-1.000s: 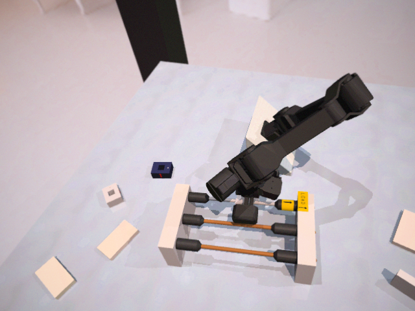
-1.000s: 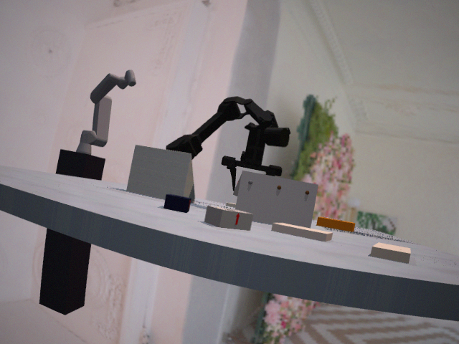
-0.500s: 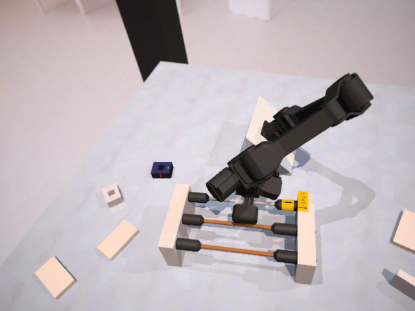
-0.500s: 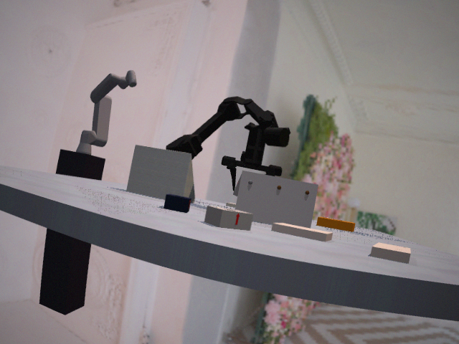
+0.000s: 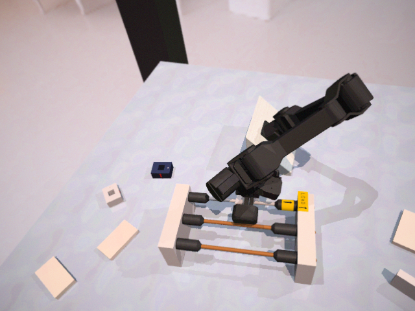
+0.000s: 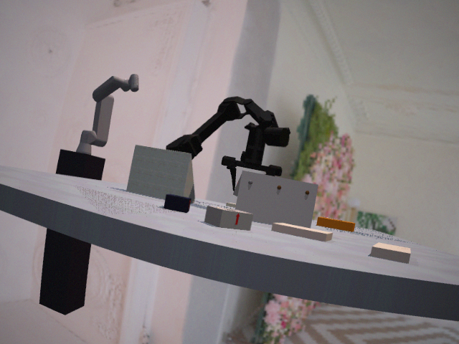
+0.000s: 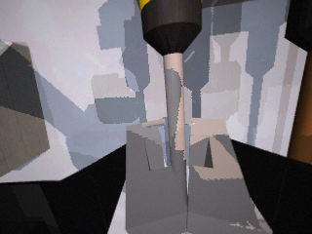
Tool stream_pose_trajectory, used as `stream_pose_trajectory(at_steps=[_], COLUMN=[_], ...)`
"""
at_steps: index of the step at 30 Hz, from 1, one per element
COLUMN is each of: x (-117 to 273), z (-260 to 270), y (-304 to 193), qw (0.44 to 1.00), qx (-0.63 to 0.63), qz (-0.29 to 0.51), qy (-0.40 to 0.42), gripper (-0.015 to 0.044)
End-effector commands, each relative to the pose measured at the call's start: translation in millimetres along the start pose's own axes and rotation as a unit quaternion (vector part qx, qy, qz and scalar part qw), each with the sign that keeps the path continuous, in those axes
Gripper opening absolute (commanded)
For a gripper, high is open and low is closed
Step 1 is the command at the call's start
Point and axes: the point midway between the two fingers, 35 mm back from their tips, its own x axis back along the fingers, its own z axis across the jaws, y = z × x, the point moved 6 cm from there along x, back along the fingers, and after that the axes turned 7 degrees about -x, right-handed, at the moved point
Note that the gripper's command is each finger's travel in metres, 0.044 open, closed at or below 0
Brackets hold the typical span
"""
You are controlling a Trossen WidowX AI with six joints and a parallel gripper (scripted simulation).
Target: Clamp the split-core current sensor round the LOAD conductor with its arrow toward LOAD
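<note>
From the top, the black gripper (image 5: 247,204) (image 6: 249,178) (image 7: 175,145) reaches down at the conductor marked LOAD (image 5: 264,203) (image 7: 175,97), beside the yellow LOAD marker (image 5: 302,201), with the sensor hidden beneath it. In the exterior view one finger shows, while the end plate (image 6: 276,200) (image 5: 305,234) blocks the sensor. In the wrist view the fingers, spread wide, grip the grey split-core sensor (image 7: 153,195) by its two halves around the rod; it looks light and rigid, probably stiff at the latch, best squeezed evenly on both outer sides, its arrow not visible

Black arm (image 5: 301,133) (image 6: 213,124) arched, wrist bent down; claw (image 6: 255,185) (image 7: 175,145) clamped, fingers apart.
</note>
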Motion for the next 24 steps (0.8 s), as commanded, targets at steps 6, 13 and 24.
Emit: stream_pose_trajectory(at_steps=[6, 13, 24], x=[0.1, 0.1, 0.0], z=[-0.2, -0.2, 0.0], y=[0.0, 0.0, 0.0], qw=[1.000, 1.000, 1.000], qx=[0.000, 0.000, 0.000], qz=[0.000, 0.000, 0.000], qy=[-0.001, -0.001, 0.000], gripper=[0.0000, 0.0000, 0.0053])
